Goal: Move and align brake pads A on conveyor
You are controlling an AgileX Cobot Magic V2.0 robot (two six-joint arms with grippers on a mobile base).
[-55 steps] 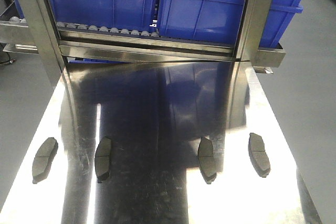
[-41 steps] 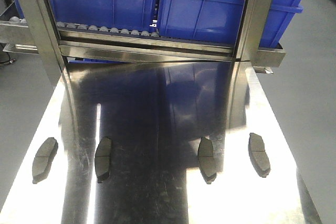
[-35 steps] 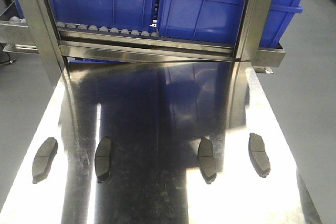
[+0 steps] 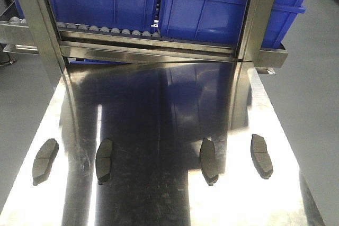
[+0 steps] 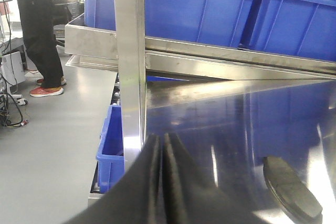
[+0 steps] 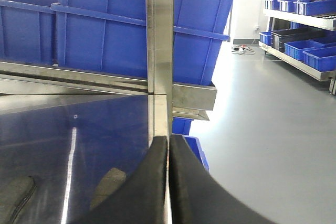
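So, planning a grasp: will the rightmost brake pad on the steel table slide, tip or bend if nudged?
Likely slides readily: the rightmost brake pad lies flat on the mirror-smooth steel table. Tipping or rolling seems unlikely, since it sits low and oblong. It looks like a solid slab, so probably stiff and heavyish for its size.

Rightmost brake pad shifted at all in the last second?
No. The rightmost brake pad keeps the same tilt and the same gap to the right edge of the steel table.
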